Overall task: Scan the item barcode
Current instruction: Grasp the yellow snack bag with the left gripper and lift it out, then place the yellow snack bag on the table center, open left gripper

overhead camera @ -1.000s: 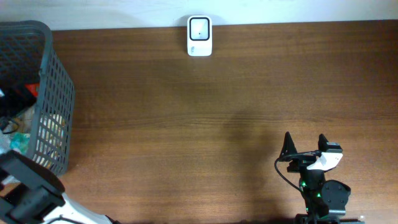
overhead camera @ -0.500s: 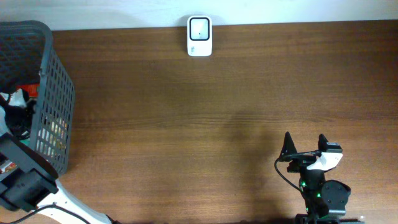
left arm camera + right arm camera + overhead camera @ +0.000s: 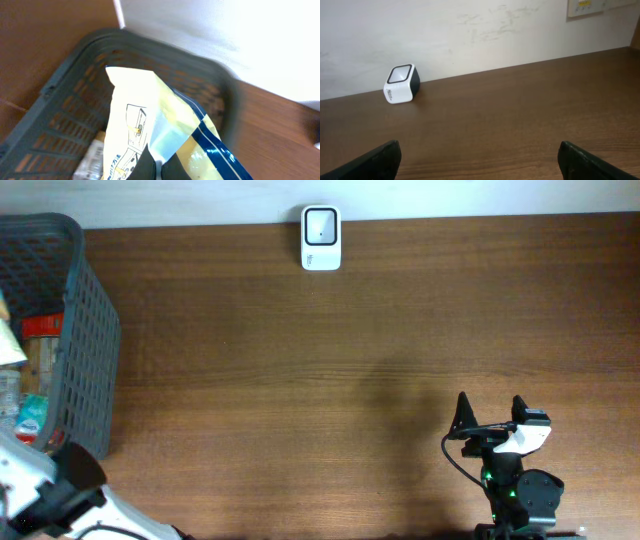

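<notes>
In the left wrist view my left gripper (image 3: 159,168) is shut on the lower edge of a pale yellow snack packet (image 3: 145,117) with a blue stripe and printed drawings. The packet hangs above the dark mesh basket (image 3: 70,107). A corner of it shows at the overhead view's far left edge (image 3: 9,335). The white barcode scanner (image 3: 321,237) with a dark window stands at the table's back edge, also seen from the right wrist (image 3: 401,83). My right gripper (image 3: 492,416) rests open at the front right, nothing between its fingers (image 3: 479,147).
The grey mesh basket (image 3: 92,330) stands at the table's left edge and holds several other packets (image 3: 40,340). A pale wall (image 3: 480,35) runs behind the table. Brown wood tabletop (image 3: 330,380) stretches between the basket, the scanner and the right arm.
The left gripper went from open to shut inside the basket and came up with the yellow packet. Its arm rose almost straight up. The right arm stayed still.
</notes>
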Controlling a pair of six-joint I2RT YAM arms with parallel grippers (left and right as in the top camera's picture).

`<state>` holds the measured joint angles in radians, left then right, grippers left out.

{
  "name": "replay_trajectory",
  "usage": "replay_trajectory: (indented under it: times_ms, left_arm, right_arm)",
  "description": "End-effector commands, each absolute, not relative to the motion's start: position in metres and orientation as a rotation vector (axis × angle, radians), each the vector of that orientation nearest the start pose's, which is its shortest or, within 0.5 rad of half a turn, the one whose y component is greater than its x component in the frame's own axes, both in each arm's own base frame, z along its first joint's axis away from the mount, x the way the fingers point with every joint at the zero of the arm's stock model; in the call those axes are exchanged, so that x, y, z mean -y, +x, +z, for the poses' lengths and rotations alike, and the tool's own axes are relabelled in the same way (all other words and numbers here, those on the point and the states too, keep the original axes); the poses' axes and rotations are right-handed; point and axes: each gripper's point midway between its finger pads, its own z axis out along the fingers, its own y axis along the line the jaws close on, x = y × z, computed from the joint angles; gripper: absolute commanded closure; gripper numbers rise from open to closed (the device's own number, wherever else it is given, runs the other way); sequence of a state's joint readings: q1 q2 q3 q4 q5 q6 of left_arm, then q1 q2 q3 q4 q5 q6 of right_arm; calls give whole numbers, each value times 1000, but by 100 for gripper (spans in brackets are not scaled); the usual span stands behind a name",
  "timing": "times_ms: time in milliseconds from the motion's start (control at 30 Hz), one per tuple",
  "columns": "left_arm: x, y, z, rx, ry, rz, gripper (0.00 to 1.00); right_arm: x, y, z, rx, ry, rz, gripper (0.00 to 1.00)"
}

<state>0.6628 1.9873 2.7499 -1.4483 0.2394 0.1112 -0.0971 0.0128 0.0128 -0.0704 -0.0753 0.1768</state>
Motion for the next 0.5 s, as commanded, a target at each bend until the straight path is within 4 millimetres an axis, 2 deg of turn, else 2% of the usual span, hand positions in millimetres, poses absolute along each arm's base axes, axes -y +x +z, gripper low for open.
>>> replay_trajectory:
  times_ms: [0, 67, 100, 133, 167, 200, 300, 367, 400, 467]
  left_arm:
    - [-135, 368, 469, -2112, -234, 26, 100]
    - [-85, 374, 467, -2142, -109, -56, 100]
    - [-56, 377, 458, -2185, -63, -124, 100]
    - [-21, 381, 435, -2278, -5, -211, 100]
    - [2, 384, 413, -2362, 47, -264, 100]
    - [24, 390, 385, -2465, 61, -299, 100]
    - [84, 410, 280, -2743, 83, -213, 100]
    - [123, 415, 229, -2810, 131, -237, 100]
    - [144, 414, 195, -2842, 133, -250, 100]
    - [178, 412, 142, -2854, 113, -284, 100]
  right_arm:
    - [10, 246, 157, -1637, 162, 123, 1]
    - [10, 246, 157, -1637, 162, 123, 1]
    - [10, 246, 157, -1637, 162, 123, 1]
    - [10, 246, 157, -1637, 162, 123, 1]
    - [10, 246, 157, -1637, 162, 123, 1]
    - [10, 246, 157, -1637, 162, 123, 1]
    - [10, 246, 157, -1637, 162, 123, 1]
    - [10, 246, 157, -1637, 162, 123, 1]
    - [10, 246, 157, -1637, 162, 123, 1]
    - [10, 246, 157, -1637, 162, 123, 1]
